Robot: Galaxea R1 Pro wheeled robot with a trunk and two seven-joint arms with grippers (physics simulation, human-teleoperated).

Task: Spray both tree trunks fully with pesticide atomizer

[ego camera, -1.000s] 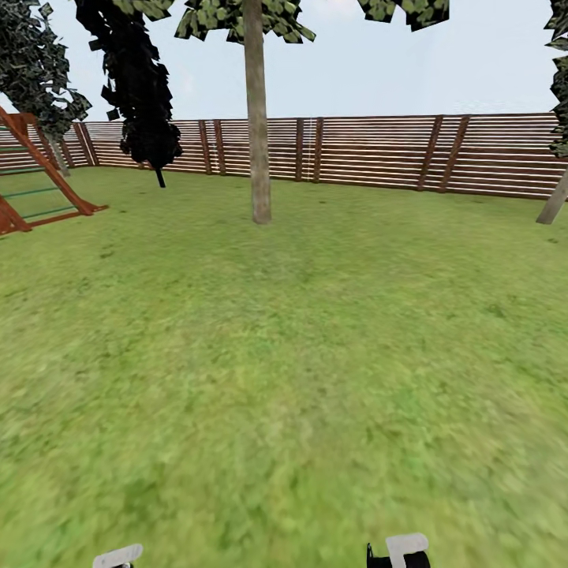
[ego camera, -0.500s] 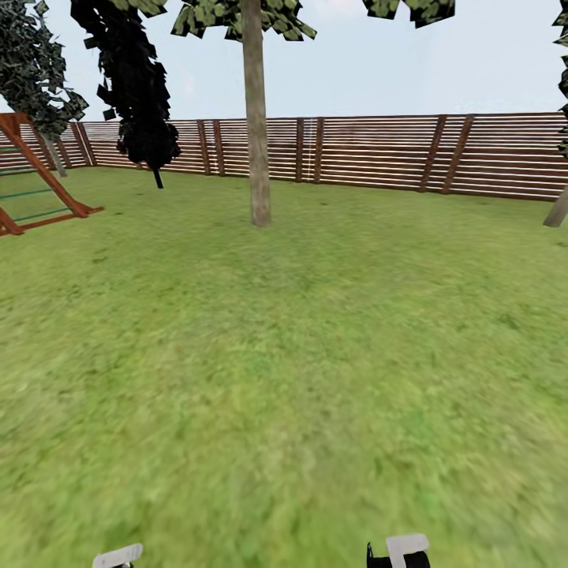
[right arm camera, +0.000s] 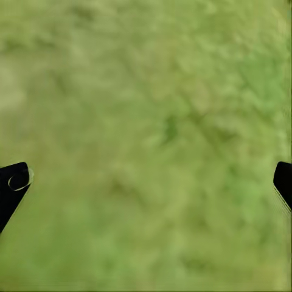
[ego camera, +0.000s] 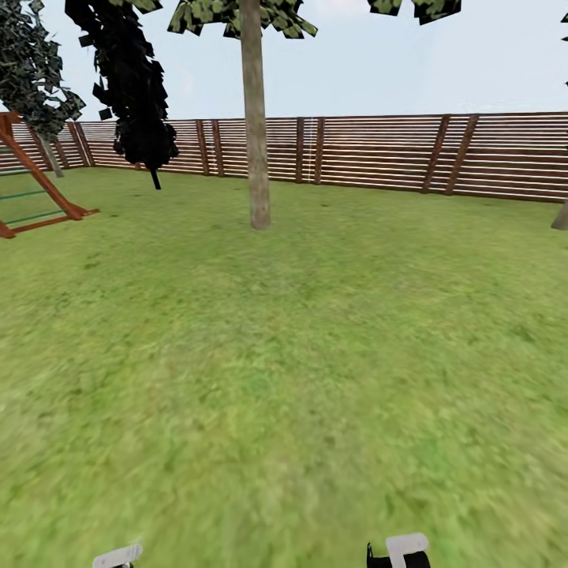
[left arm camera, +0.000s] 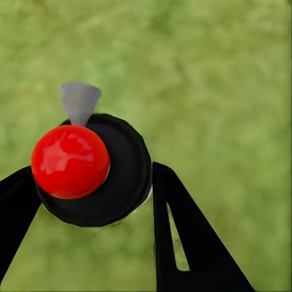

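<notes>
red-topped pesticide atomizer (left arm camera: 91, 167) clamped betw left gripper (left arm camera: 91, 201) fingers, over grass. right gripper (right arm camera: 146, 182) spread wide, nothing held. tree trunk (ego camera: 255, 126) well ahead of both. risk: spray wasted if triggered too far out; trunk left part-covered.

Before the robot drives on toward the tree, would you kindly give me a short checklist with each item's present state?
1. Pesticide atomizer held between the left gripper's fingers: ok.
2. Right gripper open and free over the grass: ok.
3. Tree trunk straight ahead in the head view: ok.
4. Lawn between robot and trunk free of obstacles: ok.
5. Close enough to spray: not ok, trunk far off.
6. Pesticide on the trunk: cannot tell, too distant.
</notes>
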